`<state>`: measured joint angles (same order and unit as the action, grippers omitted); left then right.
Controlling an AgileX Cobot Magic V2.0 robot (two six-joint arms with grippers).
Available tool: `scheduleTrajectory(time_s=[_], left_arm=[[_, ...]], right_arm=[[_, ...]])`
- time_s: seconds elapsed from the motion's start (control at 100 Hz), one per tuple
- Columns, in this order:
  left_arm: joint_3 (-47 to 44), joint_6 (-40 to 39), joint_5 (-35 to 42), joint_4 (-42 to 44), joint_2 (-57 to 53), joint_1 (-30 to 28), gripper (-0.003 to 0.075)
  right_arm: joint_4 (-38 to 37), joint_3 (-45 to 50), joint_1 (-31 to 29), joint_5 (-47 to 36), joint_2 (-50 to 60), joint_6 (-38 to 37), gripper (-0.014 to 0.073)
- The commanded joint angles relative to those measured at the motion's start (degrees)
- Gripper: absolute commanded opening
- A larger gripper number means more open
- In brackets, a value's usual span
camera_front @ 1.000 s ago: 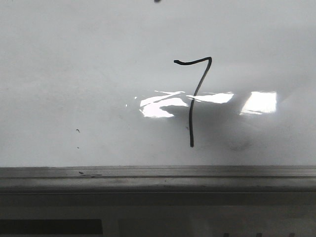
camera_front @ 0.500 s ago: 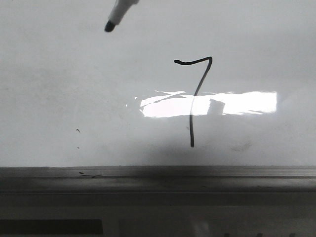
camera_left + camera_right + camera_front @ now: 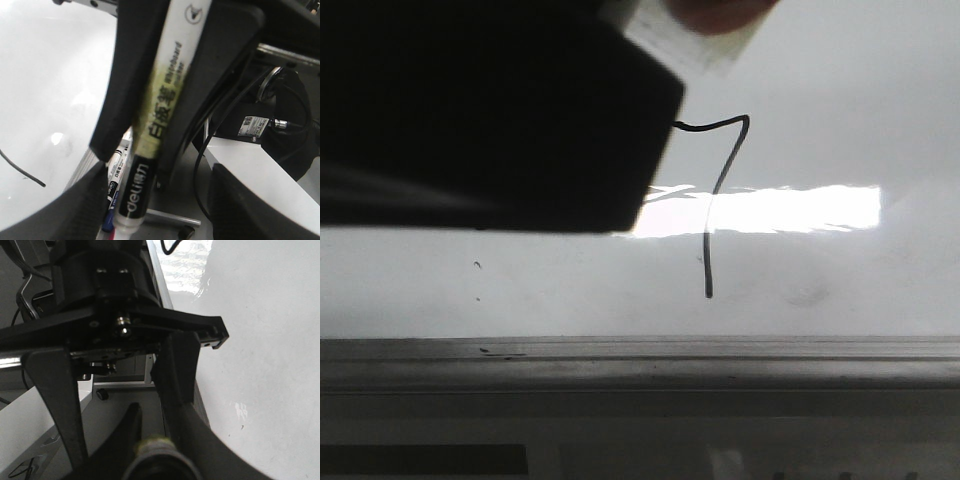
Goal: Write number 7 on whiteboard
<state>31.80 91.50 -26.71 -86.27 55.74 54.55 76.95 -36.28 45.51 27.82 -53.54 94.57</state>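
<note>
Black gripper housing belonging to the left gripper [image 3: 490,110] fills the upper left of the front view, close to the camera and out of focus, and covers the start of the top bar of the drawn figure. In the left wrist view the right gripper [image 3: 165,95] is clamped on a white whiteboard marker with black printed lettering and a black end band [image 3: 157,115]; the marker runs lengthwise between the two dark fingers [image 3: 127,75]. A white end of this marker [image 3: 695,40] shows at the top edge of the front view, clear of the board surface.

Beyond the gripper lies the large glossy white-grey whiteboard [image 3: 840,90] with a grey metal edge rail along its near side. The thin black hand-drawn number 7 [image 3: 712,210] sits right of centre on the board: a short wavy top bar, then a long slanted stem ending just short of the rail. A bright rectangular glare band crosses the stem. The end of a black stroke [image 3: 22,172] is also visible in the left wrist view.

In the right wrist view the left gripper [image 3: 120,405] stands with its fingers [image 3: 52,405] spread apart and nothing gripped between them, beside the board edge.
</note>
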Motion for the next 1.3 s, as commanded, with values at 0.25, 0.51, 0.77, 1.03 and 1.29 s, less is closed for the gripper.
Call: scheduleTrajectory(time_s=[0.25, 0.51, 0.77, 1.03, 1.29], left_arm=[[2.1, -0.3, -1.3, -1.8, -0.2, 0.5, -0.0020], [2.1, -0.3, -1.7, -1.8, -0.2, 0.5, -0.0020], [2.0, -0.3, -2.7, -1.3, -0.2, 0.5, -0.0020], [1.1, -0.3, -2.8, -1.3, -0.2, 0.5, -0.0020], [1.0, -0.3, -2.6, -1.3, -0.2, 0.5, -0.0020]], right_arm=[[1.5, -2.0, 0.0, 3.2, 0.3, -0.1, -0.0054], [2.2, -2.0, 0.0, 3.7, 0.3, -0.7, -0.0021], [2.5, -2.0, 0.0, 2.6, 0.3, -1.1, 0.0266], [4.0, -2.0, 0.0, -2.0, 0.5, -1.1, 0.0500], [4.0, -3.1, 0.0, -6.0, 3.5, -1.1, 0.0504]])
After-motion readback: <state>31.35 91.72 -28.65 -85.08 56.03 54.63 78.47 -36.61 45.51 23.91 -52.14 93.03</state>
